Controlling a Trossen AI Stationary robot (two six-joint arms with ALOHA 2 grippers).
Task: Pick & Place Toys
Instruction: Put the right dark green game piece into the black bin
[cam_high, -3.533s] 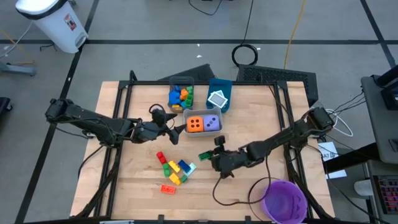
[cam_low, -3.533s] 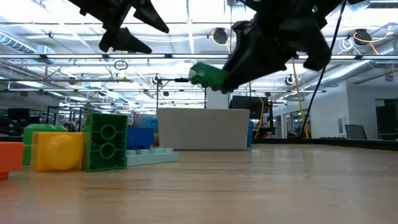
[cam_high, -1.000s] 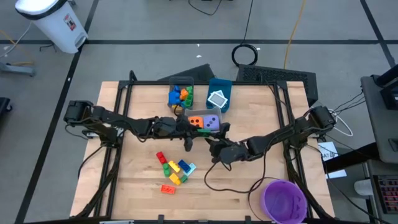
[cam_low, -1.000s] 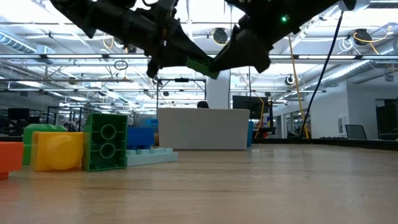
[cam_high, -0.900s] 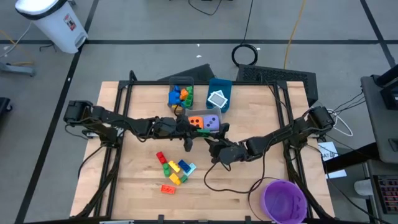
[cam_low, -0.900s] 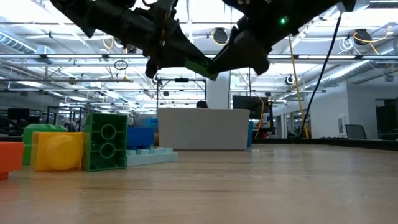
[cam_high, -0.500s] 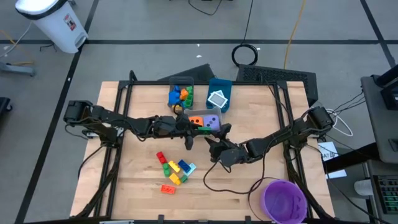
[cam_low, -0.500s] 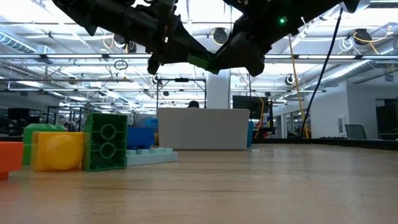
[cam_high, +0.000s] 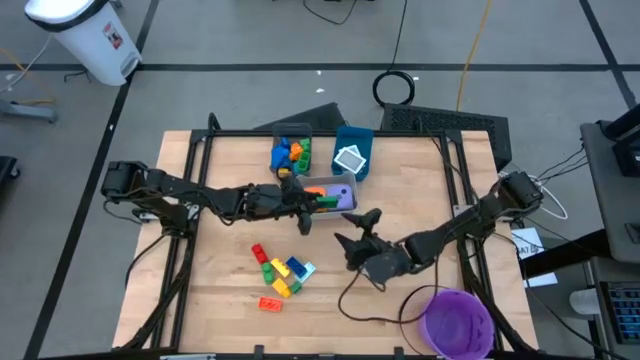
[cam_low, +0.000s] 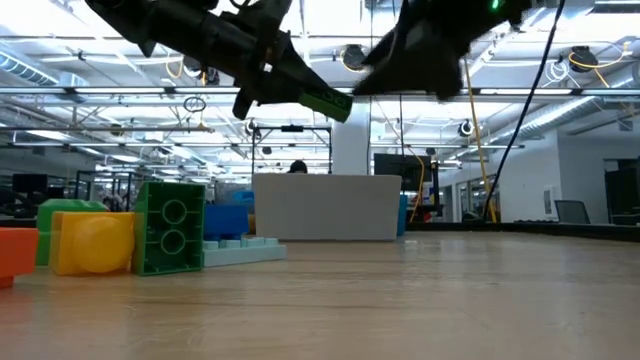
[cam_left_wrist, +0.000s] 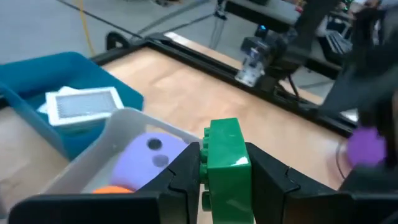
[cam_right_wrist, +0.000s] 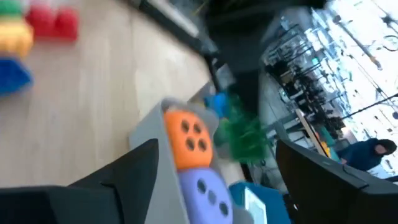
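Note:
My left gripper (cam_high: 316, 201) reaches in from the table's left and is shut on a green brick (cam_left_wrist: 225, 158), which hangs over the grey bin (cam_high: 346, 181). That bin holds the purple die (cam_left_wrist: 149, 155) and the orange die (cam_right_wrist: 189, 140). My right gripper (cam_high: 354, 228) stands open a little nearer and to the right of the brick, with nothing between its fingers. A cluster of loose bricks (cam_high: 280, 275) lies flat on the table nearer the front edge. In the low view the green brick (cam_low: 330, 103) hangs high above the tabletop. My left gripper pinches the green brick by two opposite sides (cam_left_wrist: 211, 163) between its two fingers. The fingers lie almost level and come from the table's left. The brick's far end juts out past the fingertips. It is lifted clear, above the grey bin.
A second grey bin (cam_high: 291, 152) with bricks and a blue bin (cam_high: 352, 155) with a white tile (cam_left_wrist: 84, 102) stand at the far edge. A round purple bowl (cam_high: 458, 322) sits at the near right corner. Bare wood lies at the table's right.
My right gripper has opened, let go of the green brick and drawn back toward the table's near right, turning as it went. The brick stays where it was, above the grey bin, in my left gripper's hold.

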